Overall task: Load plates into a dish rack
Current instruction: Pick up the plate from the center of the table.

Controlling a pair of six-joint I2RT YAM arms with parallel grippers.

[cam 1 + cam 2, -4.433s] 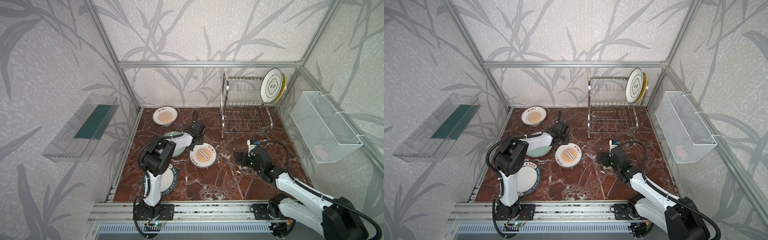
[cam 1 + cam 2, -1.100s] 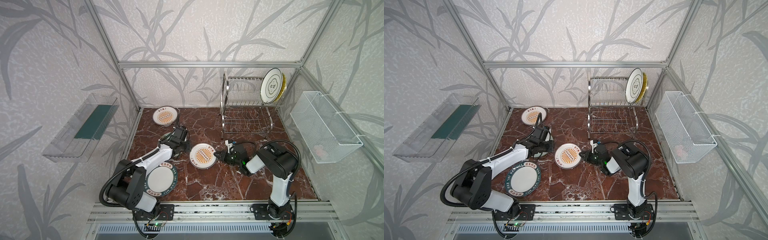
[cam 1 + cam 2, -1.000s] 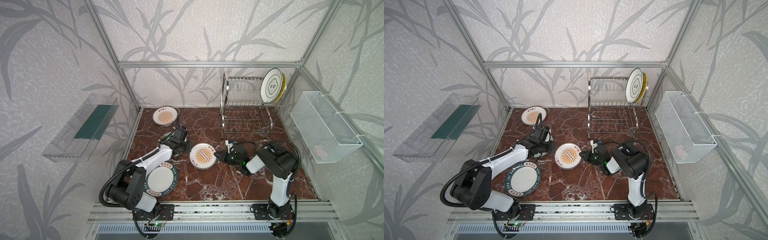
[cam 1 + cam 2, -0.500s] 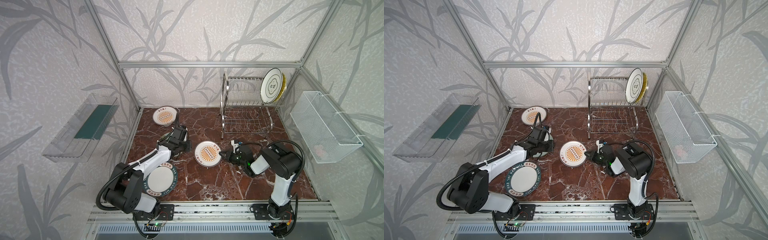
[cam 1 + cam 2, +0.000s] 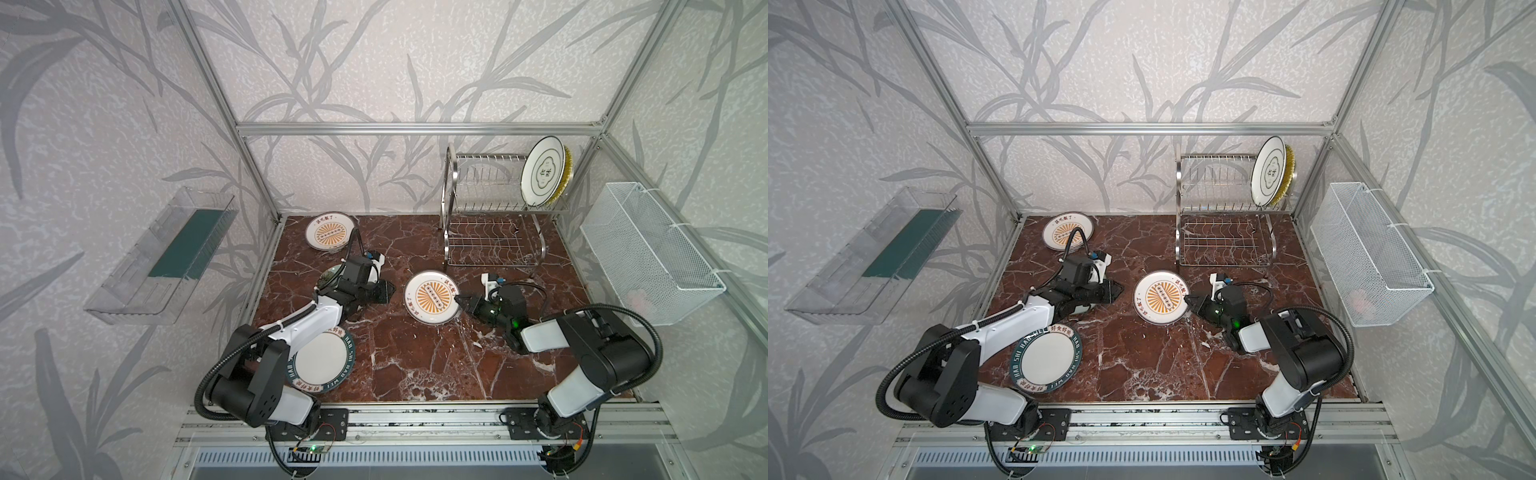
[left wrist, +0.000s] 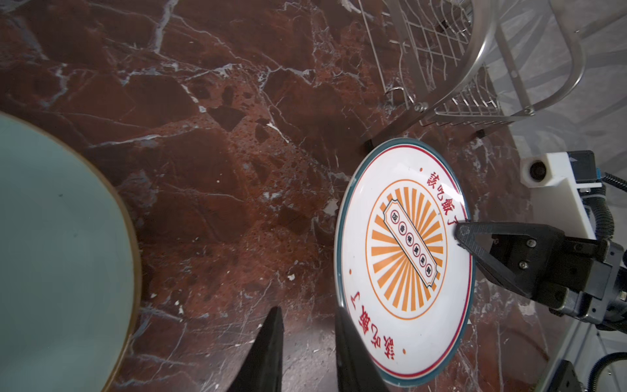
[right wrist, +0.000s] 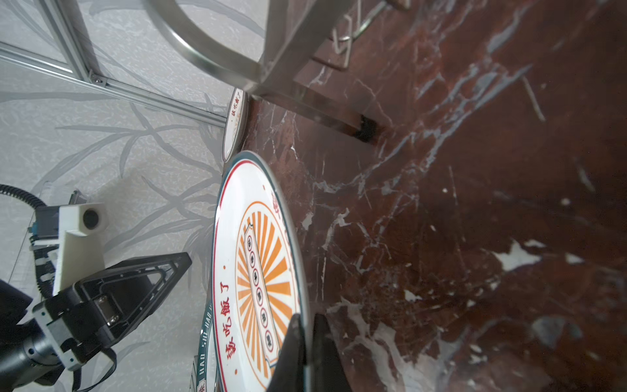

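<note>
Pinching the right rim of the sunburst plate, the right claw is gripping it shut, one finger over the face and one under, in the middle of the worktop just near of the rack. The plate is sitting face up and looking slightly tilted; whether its left edge is touching the worktop I cannot tell. The left claw is pointing at that left edge from just beside it, its fingers standing a narrow gap apart and holding nothing. The green plate is lying under the left arm, the teal-lettered plate is lying near left, and a second sunburst plate is lying far left. The cloud plate and yellow plate are standing upright at the right end of the rack's upper tier.
</note>
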